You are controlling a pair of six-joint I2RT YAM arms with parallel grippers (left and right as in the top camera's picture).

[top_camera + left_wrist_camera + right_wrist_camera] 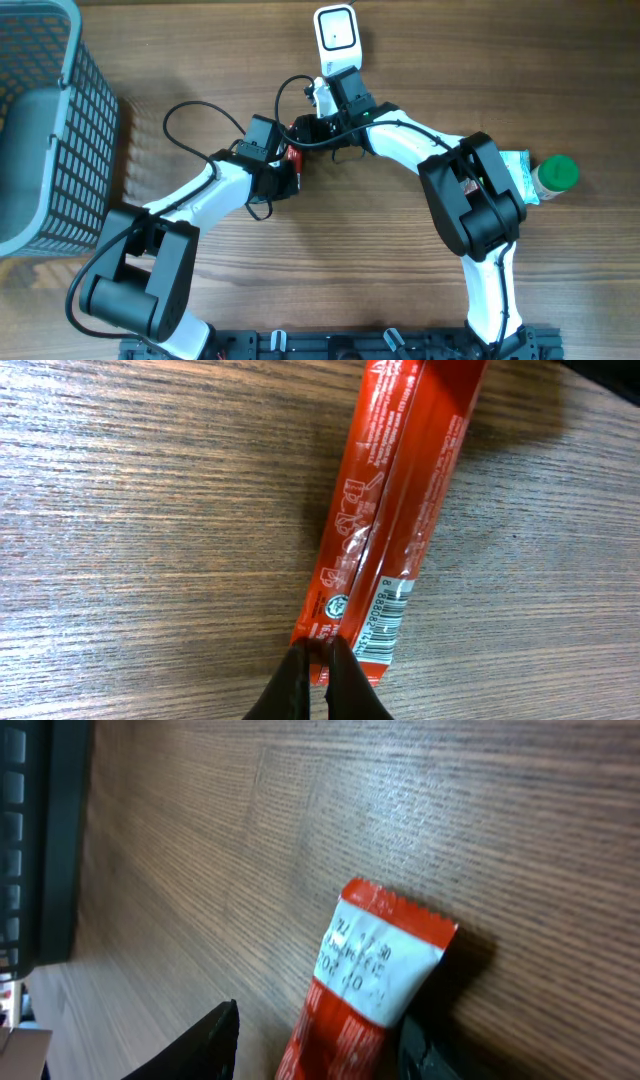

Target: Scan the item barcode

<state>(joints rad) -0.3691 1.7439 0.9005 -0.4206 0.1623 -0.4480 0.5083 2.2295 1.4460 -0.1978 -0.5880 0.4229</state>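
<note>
The left gripper (318, 665) is pinched tight on the seam at one end of the red packet (400, 500), which is near the middle of the tabletop (300, 290), a little toward its far edge. The packet's long axis runs from that grip toward the right gripper (315, 1055), whose jaws stand partly apart astride the opposite end (a gap shows on one side, so no grip yet). The barcode (394, 618) lies at the left gripper's end. The scanner (337, 32) stands at the far edge, nearer the right arm.
</note>
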